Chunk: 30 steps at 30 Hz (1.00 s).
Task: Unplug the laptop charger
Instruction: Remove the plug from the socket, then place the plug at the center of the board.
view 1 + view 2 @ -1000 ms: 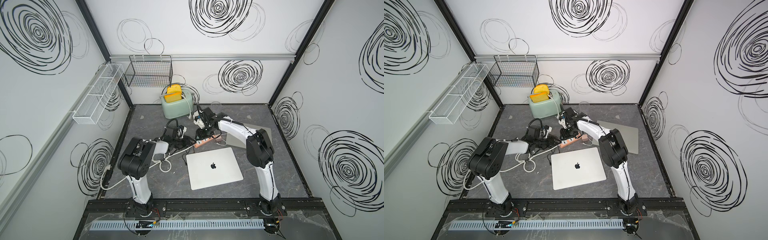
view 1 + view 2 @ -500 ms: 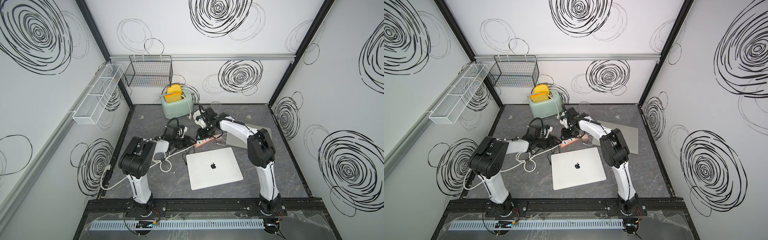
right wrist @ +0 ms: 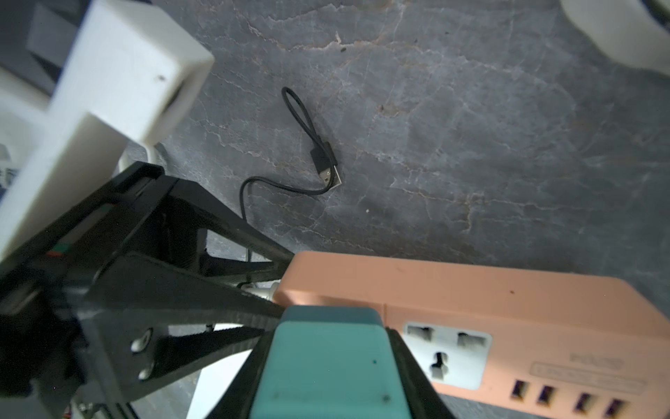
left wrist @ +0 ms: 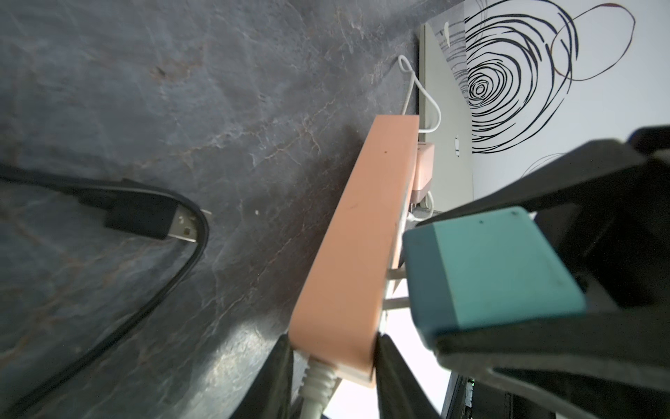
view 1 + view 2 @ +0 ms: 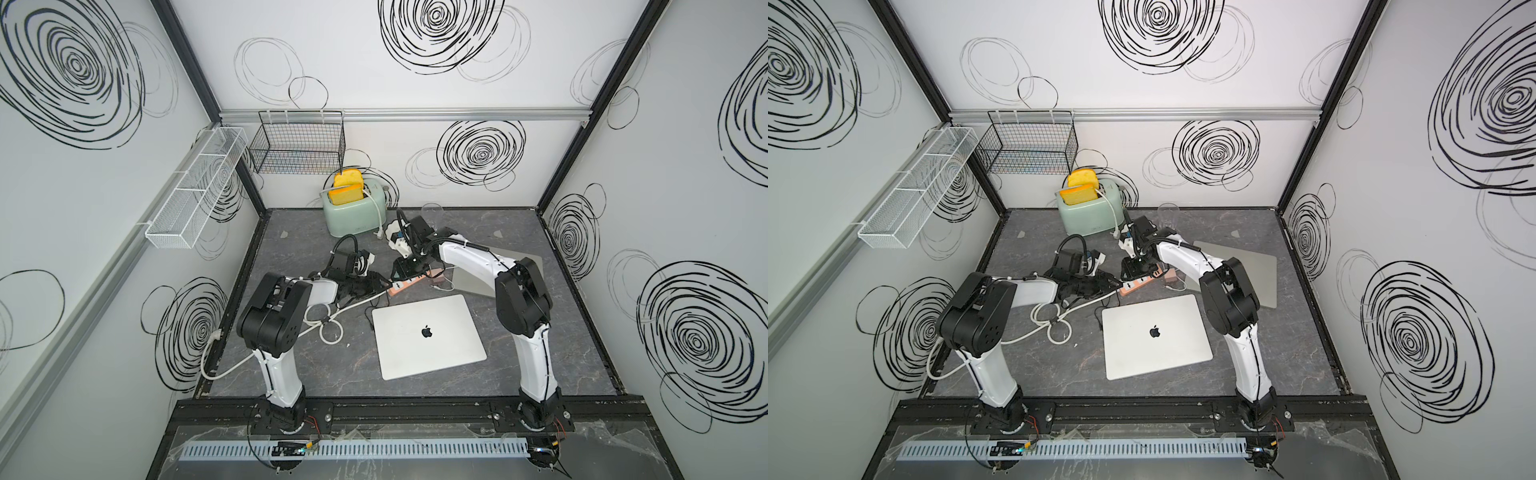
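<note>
The left claw [image 4: 333, 357] is clamped on the cord end of the pink strip [image 4: 362, 217], apparently to pin it to the worktop [image 4: 163, 90] so it cannot lift with the pull. Next along, the teal charger [image 4: 489, 272] sits over the strip's end socket. Its prongs [image 4: 395, 281] show bare in the gap, so it looks partly drawn out but not yet free. The right claw [image 3: 328, 366] is closed on the charger's sides, placed to draw it straight off. The shut laptop [image 5: 428, 334] lies near the strip.

Left pincer [image 4: 331, 362] and right pincer [image 3: 326, 366] (its wrist bent downward) sit close together, each seemingly clamped partway.
</note>
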Each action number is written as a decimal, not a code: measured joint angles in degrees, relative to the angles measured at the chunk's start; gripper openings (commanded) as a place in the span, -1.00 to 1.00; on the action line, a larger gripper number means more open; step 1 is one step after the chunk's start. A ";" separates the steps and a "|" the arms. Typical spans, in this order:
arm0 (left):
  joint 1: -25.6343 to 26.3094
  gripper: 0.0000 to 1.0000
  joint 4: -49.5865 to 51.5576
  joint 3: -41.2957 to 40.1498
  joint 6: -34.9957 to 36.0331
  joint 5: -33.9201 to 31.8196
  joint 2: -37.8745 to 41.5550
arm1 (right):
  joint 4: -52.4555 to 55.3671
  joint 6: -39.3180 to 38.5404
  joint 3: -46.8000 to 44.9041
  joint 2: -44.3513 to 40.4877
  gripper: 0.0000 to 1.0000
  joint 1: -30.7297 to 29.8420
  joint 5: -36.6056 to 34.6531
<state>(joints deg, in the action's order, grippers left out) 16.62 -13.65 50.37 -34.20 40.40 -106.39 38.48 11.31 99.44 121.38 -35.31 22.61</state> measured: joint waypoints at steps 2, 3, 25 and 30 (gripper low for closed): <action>0.02 -1.00 -0.52 0.00 0.00 0.00 0.00 | -0.79 0.85 -0.68 -0.44 -0.55 0.61 1.36; 0.04 -1.00 -0.87 0.00 0.00 -0.07 0.07 | -0.79 0.94 -0.68 -0.46 -0.55 0.66 1.55; 0.13 -0.81 0.85 -2.01 1.20 -1.27 0.66 | 4.37 -1.55 7.28 -0.55 -0.54 3.34 -3.63; 0.07 -0.52 3.17 -2.01 1.88 -1.46 1.62 | 4.55 -2.58 -1.20 -1.36 -0.52 5.75 -4.63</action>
<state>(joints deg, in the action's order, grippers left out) 16.69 -10.48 48.36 -32.32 38.94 -104.77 43.03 8.73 98.24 120.03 -29.56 17.98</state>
